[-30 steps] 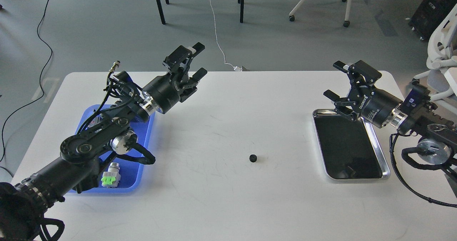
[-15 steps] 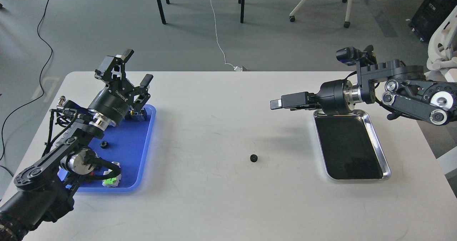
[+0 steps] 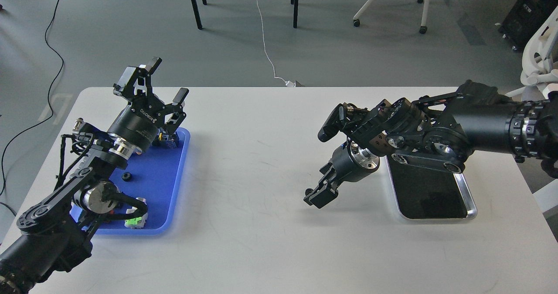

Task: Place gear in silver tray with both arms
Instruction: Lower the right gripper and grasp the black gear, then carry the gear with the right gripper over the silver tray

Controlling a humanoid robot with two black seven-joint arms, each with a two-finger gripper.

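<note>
The small black gear (image 3: 308, 191) lies on the white table, only partly showing at the left edge of my right gripper (image 3: 315, 197). That gripper points down at the table right over the gear. It looks dark and its fingers cannot be told apart. The silver tray (image 3: 469, 200) lies to the right with a dark bottom, and the right arm crosses its far end. My left gripper (image 3: 167, 79) is open and empty, raised above the far edge of the blue tray (image 3: 176, 185).
The blue tray holds a second small black gear (image 3: 127, 176), a green and white part (image 3: 133, 220) and a dark part (image 3: 168, 139) at its far corner. Chairs, table legs and cables are on the floor beyond the table.
My right arm swung left from above the silver tray and came down onto the gear. My left arm pulled back over the blue tray a second ago and has since held still.
</note>
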